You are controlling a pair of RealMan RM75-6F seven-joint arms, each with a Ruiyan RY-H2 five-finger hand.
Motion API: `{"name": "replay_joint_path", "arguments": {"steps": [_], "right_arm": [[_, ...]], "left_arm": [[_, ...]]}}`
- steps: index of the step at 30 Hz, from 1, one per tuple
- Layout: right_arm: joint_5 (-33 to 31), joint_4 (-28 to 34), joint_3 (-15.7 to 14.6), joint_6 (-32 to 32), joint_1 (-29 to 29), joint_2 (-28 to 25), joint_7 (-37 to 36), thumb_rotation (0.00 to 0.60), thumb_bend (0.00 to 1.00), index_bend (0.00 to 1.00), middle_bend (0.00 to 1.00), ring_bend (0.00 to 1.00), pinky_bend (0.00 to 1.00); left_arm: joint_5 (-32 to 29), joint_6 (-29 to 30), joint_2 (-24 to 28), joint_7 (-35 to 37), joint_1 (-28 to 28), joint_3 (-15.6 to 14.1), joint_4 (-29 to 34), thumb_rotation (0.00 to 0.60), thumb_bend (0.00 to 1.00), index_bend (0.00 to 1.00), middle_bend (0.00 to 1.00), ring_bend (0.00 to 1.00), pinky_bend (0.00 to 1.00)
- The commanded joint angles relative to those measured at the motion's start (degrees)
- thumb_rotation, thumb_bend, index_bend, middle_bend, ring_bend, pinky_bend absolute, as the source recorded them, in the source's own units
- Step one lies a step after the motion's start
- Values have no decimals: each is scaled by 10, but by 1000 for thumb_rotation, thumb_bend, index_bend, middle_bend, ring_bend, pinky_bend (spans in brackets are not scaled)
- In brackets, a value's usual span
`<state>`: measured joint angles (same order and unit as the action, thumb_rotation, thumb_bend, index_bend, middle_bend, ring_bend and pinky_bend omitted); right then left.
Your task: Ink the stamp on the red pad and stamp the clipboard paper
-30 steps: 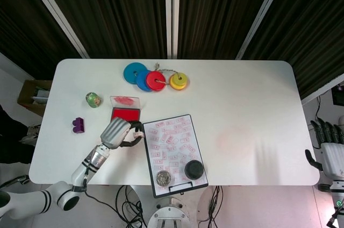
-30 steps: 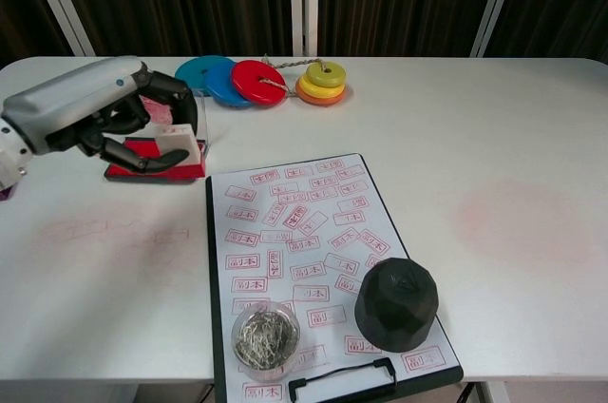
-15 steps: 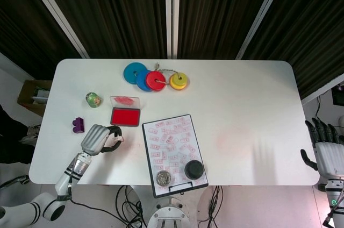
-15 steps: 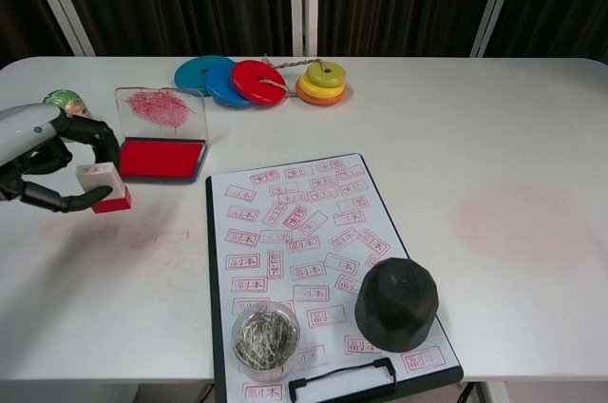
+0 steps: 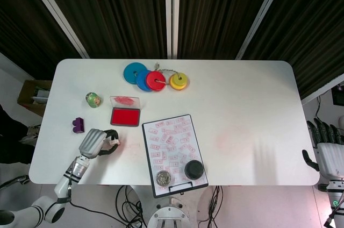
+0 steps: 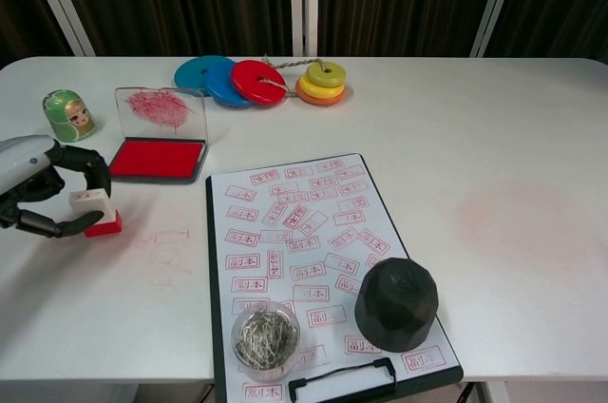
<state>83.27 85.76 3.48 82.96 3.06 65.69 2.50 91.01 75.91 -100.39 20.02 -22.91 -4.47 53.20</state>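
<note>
— Two things sit on the near end of the clipboard (image 6: 323, 270): a clear tub of staples (image 6: 266, 335) and a dark faceted lump (image 6: 396, 302), both on the paper (image 6: 294, 232), which is covered in red stamp marks.

— And the stamp (image 6: 95, 210)?

— Off the clipboard, to its left. The left robot hand (image 6: 43, 196) has its fingers wrapped around it, red base down against the white surface (image 6: 513, 137).

— The ink?

— The red pad (image 6: 157, 159) lies open just beyond, lid (image 6: 160, 109) upright and smeared red. A little green doll (image 6: 67, 114) stands left of it.

— The other robot hand?

— The right robot hand (image 5: 328, 150) is at the surface's right edge, fingers apart, holding nothing. Farthest back lie coloured discs (image 6: 261, 80).
</note>
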Motion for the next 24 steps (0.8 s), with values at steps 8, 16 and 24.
{"name": "replay_joint_path", "arguments": {"steps": [8, 16, 24], "right_arm": [[1, 8, 1, 6, -2, -4, 6, 600, 284, 0, 0, 0, 0], [0, 8, 0, 3, -1, -2, 9, 600, 284, 0, 0, 0, 0], [-1, 7, 1, 4, -1, -2, 9, 600, 283, 0, 0, 0, 0]], "left_arm": [[13, 7, -11, 28, 7, -2, -26, 600, 402, 559, 574, 1000, 1000], [21, 13, -12, 37, 9, -2, -36, 600, 397, 511, 509, 1000, 1000], [23, 11, -13, 40, 9, -1, -38, 600, 392, 450, 496, 1000, 1000]]}}
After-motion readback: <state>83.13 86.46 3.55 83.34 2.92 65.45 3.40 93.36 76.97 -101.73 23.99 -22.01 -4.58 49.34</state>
